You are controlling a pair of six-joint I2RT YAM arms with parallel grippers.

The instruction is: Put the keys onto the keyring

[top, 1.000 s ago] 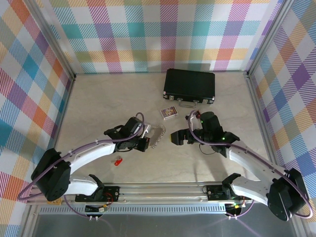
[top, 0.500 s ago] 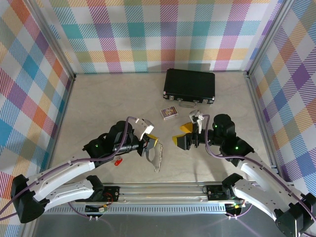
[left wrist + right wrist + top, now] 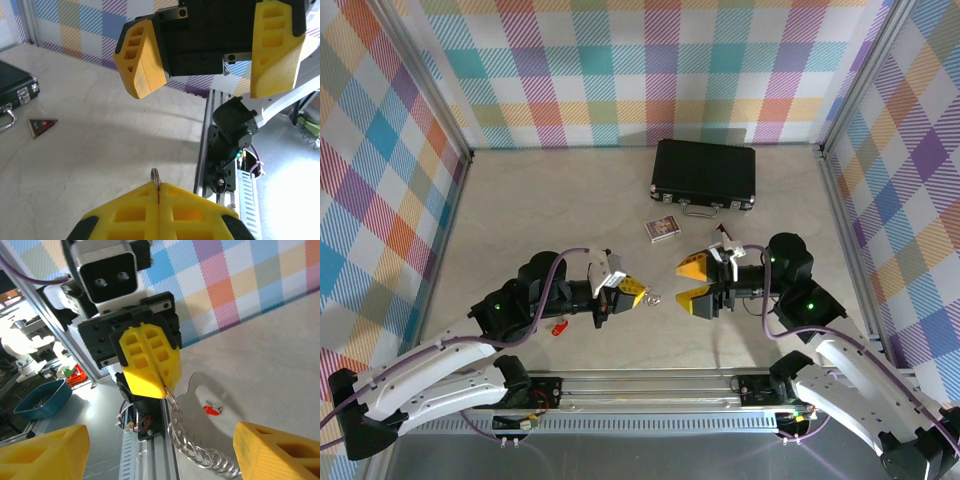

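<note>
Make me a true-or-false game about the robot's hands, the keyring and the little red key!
1. The left gripper is shut on the keyring. True.
2. The right gripper holds the red key. False: its fingers are open with nothing between them, and the key lies on the table beside the left arm.
3. The black case sits closed at the far side of the table. True.
4. The keyring lies flat on the table. False: it hangs from the left gripper, lifted above the table.
</note>
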